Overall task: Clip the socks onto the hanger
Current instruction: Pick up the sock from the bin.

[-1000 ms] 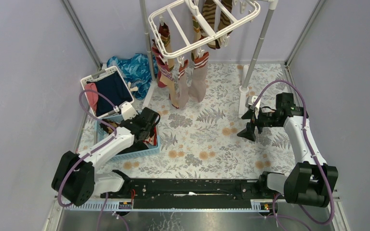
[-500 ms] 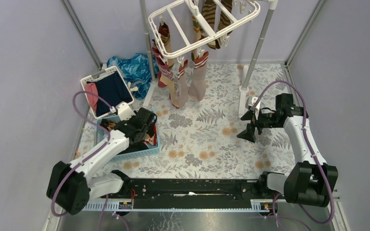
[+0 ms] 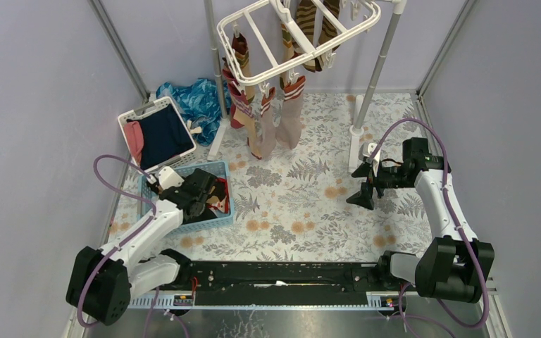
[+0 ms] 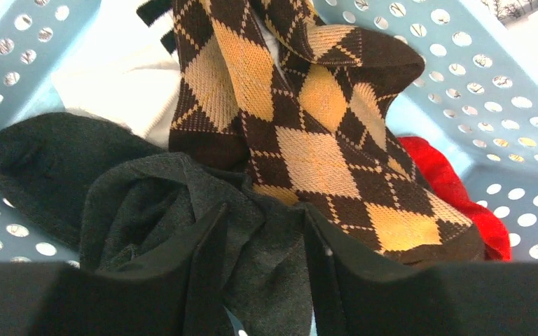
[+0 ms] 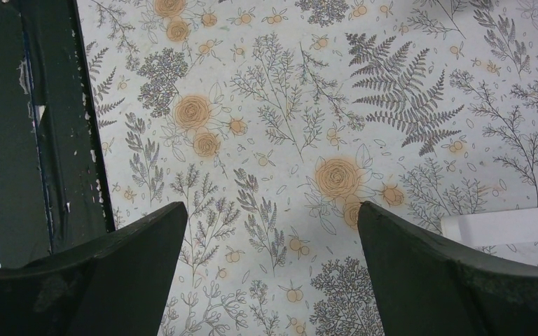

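Left arm point(image 3: 151, 225) and right arm point(image 3: 440, 204) are twins: chunky black joints, white shells, a purple cable point(image 3: 392, 127) looping off each. Left claw point(image 4: 260, 231) and right claw point(image 5: 270, 224): matte black wedge fingers point(image 5: 434, 280). Bases bolt to either end of a black rail point(image 3: 275, 274).

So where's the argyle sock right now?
The argyle sock lies in the blue basket at the left of the table; the left wrist view shows it beyond the left gripper, next to dark grey socks, a red cloth beside it.

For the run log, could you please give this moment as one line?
left gripper: in small blue plastic basket, dark grey knit sock between jaws, grip unclear | right gripper: open, empty
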Robot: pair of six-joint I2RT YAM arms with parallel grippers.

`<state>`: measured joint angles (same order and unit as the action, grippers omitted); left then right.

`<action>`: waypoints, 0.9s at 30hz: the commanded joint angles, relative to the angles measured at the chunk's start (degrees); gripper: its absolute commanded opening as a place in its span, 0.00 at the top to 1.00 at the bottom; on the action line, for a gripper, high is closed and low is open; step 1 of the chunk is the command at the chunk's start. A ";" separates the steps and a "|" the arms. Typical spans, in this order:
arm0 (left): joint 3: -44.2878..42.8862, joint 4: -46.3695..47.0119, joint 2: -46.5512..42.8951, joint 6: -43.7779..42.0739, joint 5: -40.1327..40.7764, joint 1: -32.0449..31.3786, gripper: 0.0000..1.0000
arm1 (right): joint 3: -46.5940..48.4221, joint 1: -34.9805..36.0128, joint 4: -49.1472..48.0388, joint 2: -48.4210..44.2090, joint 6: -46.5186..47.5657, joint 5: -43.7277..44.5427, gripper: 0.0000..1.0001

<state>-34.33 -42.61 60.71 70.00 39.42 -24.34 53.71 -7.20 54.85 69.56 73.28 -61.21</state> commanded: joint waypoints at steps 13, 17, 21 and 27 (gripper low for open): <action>-6.14 3.77 -17.63 -13.05 -0.89 1.22 1.00 | 1.57 -0.09 1.41 -0.65 1.34 -2.84 0.00; -7.53 10.96 -23.85 -23.61 -7.00 1.22 1.00 | 1.58 -0.09 1.46 -0.83 1.35 -2.99 0.00; -10.75 13.67 -25.06 -32.58 -12.72 1.22 1.00 | 1.48 -0.09 1.49 -0.84 1.47 -3.38 0.00; -13.45 16.30 -26.95 -38.95 -16.51 1.22 1.00 | 1.39 -0.09 1.98 -0.98 2.14 -4.23 0.00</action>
<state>-45.58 -31.88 35.46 38.98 26.98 -23.55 53.71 -7.20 55.02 69.54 73.71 -62.74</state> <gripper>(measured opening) 0.008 0.994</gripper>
